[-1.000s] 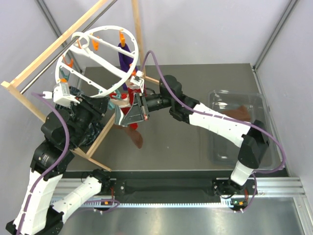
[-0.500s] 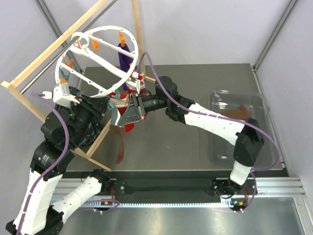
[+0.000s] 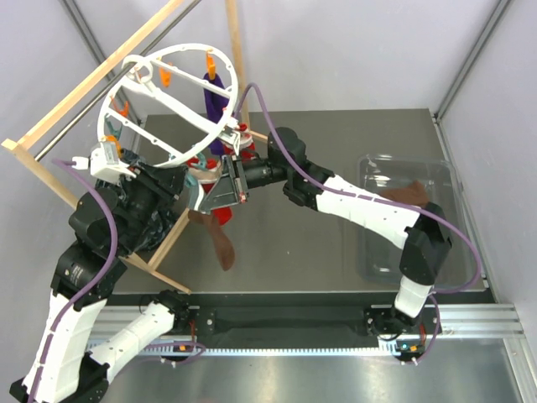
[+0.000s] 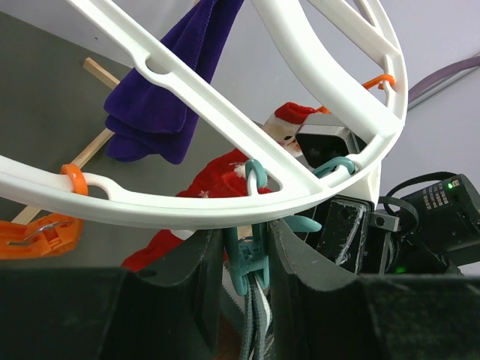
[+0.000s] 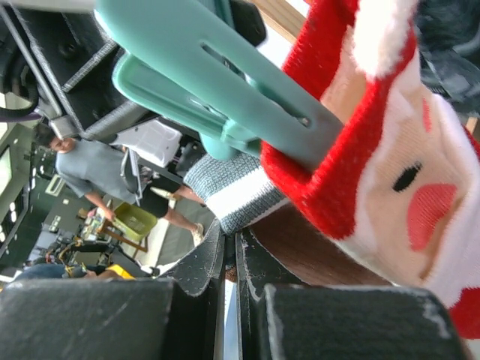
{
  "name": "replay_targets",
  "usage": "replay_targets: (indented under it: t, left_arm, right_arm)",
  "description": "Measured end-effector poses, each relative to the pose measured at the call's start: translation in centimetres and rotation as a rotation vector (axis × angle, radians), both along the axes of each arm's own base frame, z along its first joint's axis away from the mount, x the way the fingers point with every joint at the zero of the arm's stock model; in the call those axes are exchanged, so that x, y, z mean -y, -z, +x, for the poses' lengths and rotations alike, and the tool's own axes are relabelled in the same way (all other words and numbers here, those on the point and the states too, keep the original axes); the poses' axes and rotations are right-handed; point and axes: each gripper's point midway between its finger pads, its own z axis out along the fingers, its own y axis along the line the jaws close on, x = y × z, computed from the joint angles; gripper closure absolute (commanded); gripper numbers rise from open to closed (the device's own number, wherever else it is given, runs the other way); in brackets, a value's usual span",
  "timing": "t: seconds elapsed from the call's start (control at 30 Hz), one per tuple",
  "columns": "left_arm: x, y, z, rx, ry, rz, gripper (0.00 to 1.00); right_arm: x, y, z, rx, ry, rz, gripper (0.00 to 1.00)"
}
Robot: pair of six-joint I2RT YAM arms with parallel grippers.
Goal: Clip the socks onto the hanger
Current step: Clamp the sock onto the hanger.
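While the hanger (image 4: 187,208) hangs tilted from the wooden frame (image 3: 92,75) over the far left corner of the tabletop (image 3: 319,243), both arms meet just beneath its near rim. The left gripper (image 4: 246,249) reaches up under the ring, its two fingers closed against the sides of a teal clip (image 4: 241,264) that dangles from the rim, so the clip is squeezed between them. A red Santa sock (image 5: 397,172) hangs right behind that clip; in the right wrist view the clip's tip lies against the sock's red hem, though whether it actually bites the cloth cannot be told. The right gripper (image 5: 229,249) comes in from the right with its fingers pinched almost together on a brown sock (image 3: 216,242) by its grey-and-white cuff (image 5: 232,187), which is raised to just below the teal clip, and the rest of the sock dangles free above the left part of the tabletop. Purple socks (image 4: 165,97) hang from the far side of the ring, and an orange clip (image 4: 37,232) sits on the rim to the left. A clear bin (image 3: 377,252) stands at the right edge of the tabletop with a brown piece of cloth (image 3: 411,195) inside.
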Motion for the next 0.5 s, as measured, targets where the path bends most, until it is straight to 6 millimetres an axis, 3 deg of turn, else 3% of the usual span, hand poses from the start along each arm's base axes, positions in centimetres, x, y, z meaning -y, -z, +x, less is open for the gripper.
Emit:
replay_targets:
  t: [0.5]
  left_arm:
    - [-0.14,-0.21,-0.21,0.008,-0.001,-0.005,1.00]
  right_arm:
    - [-0.70,-1.05,0.32,0.002,-0.012,0.041,1.00]
